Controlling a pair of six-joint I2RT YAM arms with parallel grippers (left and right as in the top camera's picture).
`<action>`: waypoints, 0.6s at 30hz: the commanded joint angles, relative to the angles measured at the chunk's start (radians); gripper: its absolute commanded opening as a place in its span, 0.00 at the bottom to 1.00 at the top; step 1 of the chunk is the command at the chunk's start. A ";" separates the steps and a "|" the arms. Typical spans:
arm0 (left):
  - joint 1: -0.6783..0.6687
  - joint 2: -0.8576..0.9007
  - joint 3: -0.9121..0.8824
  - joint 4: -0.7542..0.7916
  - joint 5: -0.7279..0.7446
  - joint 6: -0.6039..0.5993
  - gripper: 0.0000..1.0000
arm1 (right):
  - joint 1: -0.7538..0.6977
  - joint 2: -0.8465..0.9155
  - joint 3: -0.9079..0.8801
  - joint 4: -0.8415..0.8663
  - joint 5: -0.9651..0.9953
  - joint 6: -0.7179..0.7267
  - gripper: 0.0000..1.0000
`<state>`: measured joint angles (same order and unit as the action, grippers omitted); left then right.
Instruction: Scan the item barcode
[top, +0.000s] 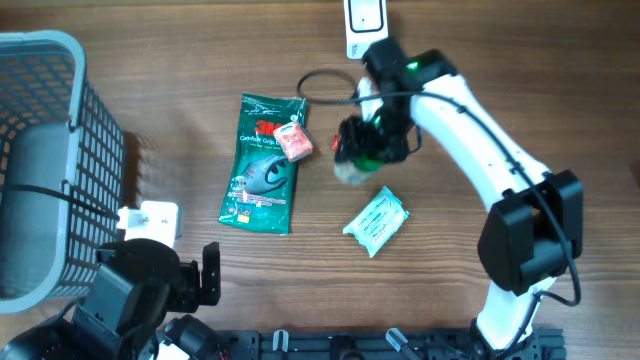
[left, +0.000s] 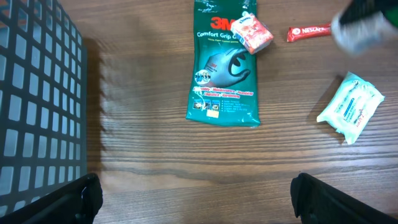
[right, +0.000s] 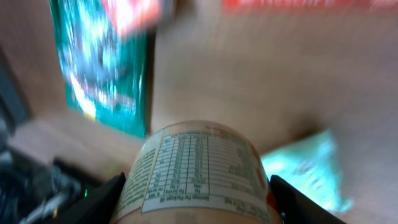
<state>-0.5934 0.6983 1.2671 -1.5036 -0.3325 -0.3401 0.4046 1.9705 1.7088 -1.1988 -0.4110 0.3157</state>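
Spanning every view, a wooden tabletop carried the items. A grey mesh basket stood just left of the left claw; its contents could not be made out. That claw hung wide open, gripping nothing, with a green glove packet lying ahead of it. The right claw was clamped on a labelled jar, held above the wood. A pale wipes pack lay near that claw and a red sachet ahead of it.
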 joint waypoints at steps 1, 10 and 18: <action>0.003 -0.005 0.003 0.002 -0.009 -0.013 1.00 | -0.045 -0.018 0.042 0.165 0.093 0.046 0.49; 0.003 -0.005 0.003 0.002 -0.009 -0.013 1.00 | -0.057 0.025 0.018 0.867 0.503 0.000 0.57; 0.003 -0.005 0.003 0.002 -0.009 -0.013 1.00 | -0.058 0.268 0.018 1.492 0.525 -0.159 0.65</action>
<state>-0.5934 0.6983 1.2671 -1.5036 -0.3325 -0.3397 0.3470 2.1540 1.7233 0.1696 0.0700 0.2100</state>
